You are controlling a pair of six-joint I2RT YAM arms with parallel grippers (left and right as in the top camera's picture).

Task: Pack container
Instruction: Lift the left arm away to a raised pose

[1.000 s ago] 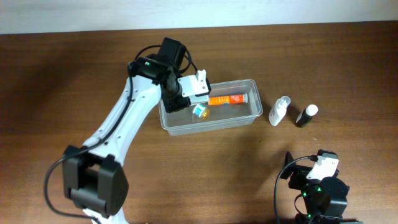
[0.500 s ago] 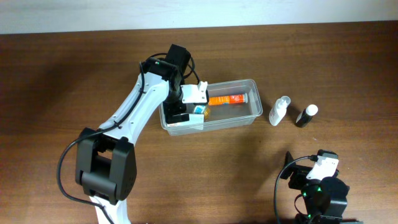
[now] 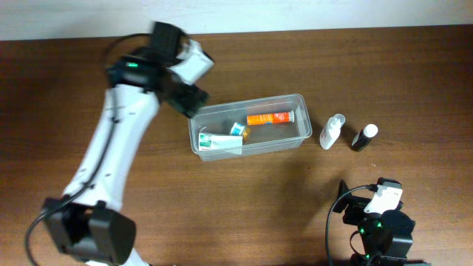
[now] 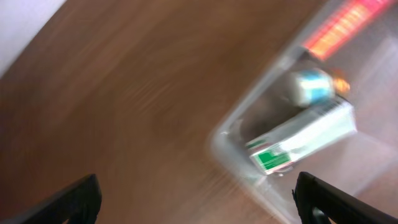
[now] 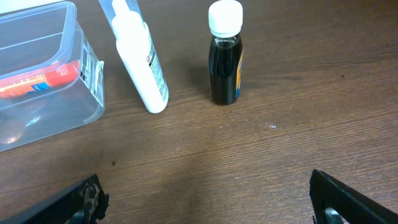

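The container (image 3: 284,135) sits on the table (image 3: 384,66), its long side running left to right. It holds an orange tube (image 3: 269,118), a blue-capped bottle (image 3: 237,131) and a green-white box (image 3: 216,140). A white bottle (image 3: 332,131) and a dark bottle (image 3: 363,137) stand just right of it. The left gripper (image 4: 199,202) and the right gripper (image 5: 211,202) both gape empty.

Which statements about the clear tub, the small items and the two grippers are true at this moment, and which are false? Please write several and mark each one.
1. The orange tube lies inside the clear plastic rectangular container. True.
2. The dark bottle with a white cap is packed in the container. False: it stands on the wooden table outside it, beside the white bottle.
3. The left gripper holds the white and green box. False: its jaws are wide open and empty, and the box lies in the container.
4. The right gripper is open with nothing between its fingers. True.
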